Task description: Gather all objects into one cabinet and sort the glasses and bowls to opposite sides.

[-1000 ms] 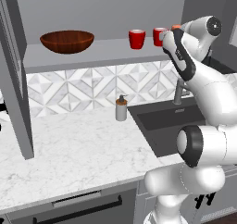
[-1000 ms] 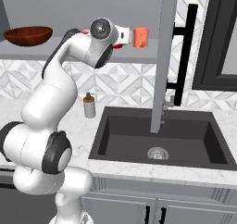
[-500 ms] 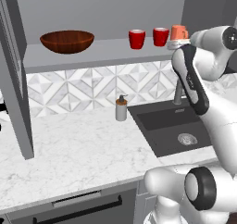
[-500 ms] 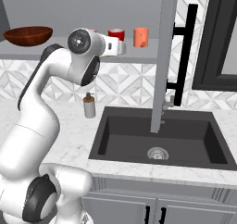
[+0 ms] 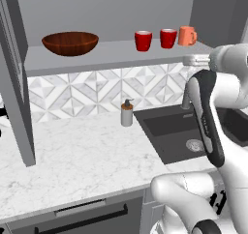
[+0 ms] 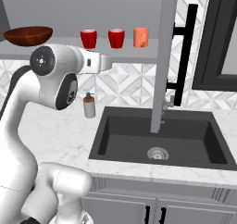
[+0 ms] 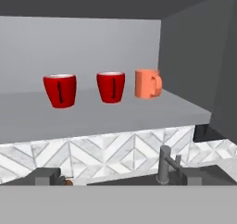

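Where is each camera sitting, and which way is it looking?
Left base view: behind the arm's left, facing the cabinet shelf; white arm at right.
Right base view: behind its right, over the sink; arm at left.
Hand view: on the hand, facing the shelf; gripper fingertips at the bottom.
All three share the red cups and orange mug; both base views share the bowl.

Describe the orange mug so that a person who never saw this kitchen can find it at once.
Look at the grey cabinet shelf above the sink. A brown bowl sits at its left end and three small vessels stand in a row at the right. The mug is the rightmost one, beside two red cups; it alone is pale orange.
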You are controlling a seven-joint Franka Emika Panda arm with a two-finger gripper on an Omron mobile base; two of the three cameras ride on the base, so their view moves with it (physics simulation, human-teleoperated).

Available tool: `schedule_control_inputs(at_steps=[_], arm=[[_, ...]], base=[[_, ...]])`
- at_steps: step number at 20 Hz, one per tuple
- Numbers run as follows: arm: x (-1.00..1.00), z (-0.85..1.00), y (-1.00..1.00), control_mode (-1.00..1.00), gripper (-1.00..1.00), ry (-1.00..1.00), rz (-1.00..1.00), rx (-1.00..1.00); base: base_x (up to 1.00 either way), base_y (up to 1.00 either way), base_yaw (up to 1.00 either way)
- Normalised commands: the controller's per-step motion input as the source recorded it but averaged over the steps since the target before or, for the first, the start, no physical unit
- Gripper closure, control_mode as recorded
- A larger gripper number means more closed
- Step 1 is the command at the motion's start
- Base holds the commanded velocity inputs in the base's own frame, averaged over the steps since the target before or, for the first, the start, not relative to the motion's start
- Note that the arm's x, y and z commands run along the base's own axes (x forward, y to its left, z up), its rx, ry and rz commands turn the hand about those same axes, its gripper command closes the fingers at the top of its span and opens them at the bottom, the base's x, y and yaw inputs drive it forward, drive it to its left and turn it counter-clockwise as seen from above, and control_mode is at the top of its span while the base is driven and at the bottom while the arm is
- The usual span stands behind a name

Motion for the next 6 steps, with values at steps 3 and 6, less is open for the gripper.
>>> schedule_control_inputs(at_steps=[3, 6], arm=[[-1.00, -0.05, 0.19, -1.00, -1.00, 0.00, -0.07, 0.00], [-1.00, -0.08, 0.15, -1.00, -1.00, -0.01, -0.04, 0.00]], base=[[0.00, 0.00, 0.00], [0.00, 0.00, 0.00]])
